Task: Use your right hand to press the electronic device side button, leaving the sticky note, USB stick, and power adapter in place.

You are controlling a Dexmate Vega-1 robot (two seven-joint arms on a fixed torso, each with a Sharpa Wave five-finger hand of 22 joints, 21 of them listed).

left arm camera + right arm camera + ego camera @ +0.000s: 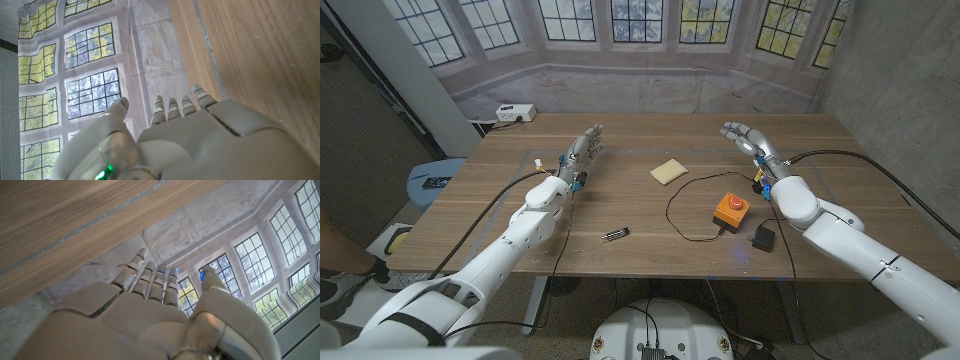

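My right hand (748, 139) is up over the far right part of the wooden table (620, 195), fingers stretched out and loosely apart, nothing in them. In the right wrist view that hand (150, 315) has its fingers (150, 280) lined up side by side, reaching toward the table's edge and the window backdrop, thumb off to one side. It touches nothing that I can see.

The electronic device (731, 212), an orange box with a red round button on top, sits on the table nearer to me than my right hand, just beside my right forearm. A black cable (682, 200) loops away from it across the wood. The black power adapter (763, 238) lies just beside the device, toward the table's near edge. The yellow sticky note (668, 171) lies flat near the middle of the table, well apart from the device. The dark USB stick (614, 234) lies near the front edge, left of centre.

My left hand (582, 152) is out over the left half, fingers straight and close together, holding nothing. In the left wrist view (190, 140), its fingertips (172, 107) point past the table edge.
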